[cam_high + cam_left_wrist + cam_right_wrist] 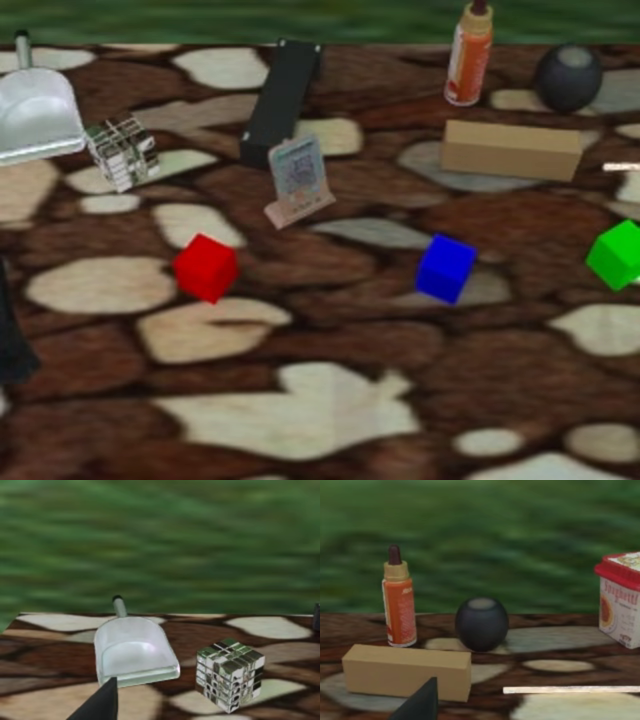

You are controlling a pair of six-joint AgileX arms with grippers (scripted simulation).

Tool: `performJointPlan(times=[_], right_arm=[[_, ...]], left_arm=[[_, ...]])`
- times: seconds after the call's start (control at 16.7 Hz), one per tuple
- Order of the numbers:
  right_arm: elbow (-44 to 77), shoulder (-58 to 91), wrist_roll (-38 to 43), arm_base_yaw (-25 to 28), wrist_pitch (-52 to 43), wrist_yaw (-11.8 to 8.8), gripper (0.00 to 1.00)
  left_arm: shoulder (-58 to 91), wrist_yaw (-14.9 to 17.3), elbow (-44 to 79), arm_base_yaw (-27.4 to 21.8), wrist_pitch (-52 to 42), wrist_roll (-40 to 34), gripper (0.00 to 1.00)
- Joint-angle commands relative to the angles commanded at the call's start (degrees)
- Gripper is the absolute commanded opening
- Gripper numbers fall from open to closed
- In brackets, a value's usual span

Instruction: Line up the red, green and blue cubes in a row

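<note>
Across the counter (330, 400), red cube (206, 267) left, blue cube (445, 267) centre-right, green cube (616, 254) far right, well apart. Neither hand's opening shows. Best approach squarely over one cube.

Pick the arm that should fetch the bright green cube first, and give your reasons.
Right arm, probably. The small bright green cube sits at the table's far right edge, well beyond the deep blue cube and the bright red cube. The left arm shows only at the left edge.

Stone-patterned table (330, 400) (cluttered) carries red cube (206, 267), box (511, 150).
</note>
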Motion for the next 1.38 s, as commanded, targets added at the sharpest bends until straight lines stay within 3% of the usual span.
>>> performJointPlan(times=[0.24,0.48,1.38], right_arm=[[0.0,0.0,0.0,0.0,0.0,0.0,1.00],[0.0,0.0,0.0,0.0,0.0,0.0,1.00],[0.0,0.0,0.0,0.0,0.0,0.0,1.00]], left_arm=[[1.7,0.0,1.7,-0.4,-1.2,0.2,1.00],[12.5,0.1,11.8,-2.7,-7.9,1.0,1.00],[96.2,0.1,75.6,-17.5,-52.2,6.4,1.00]])
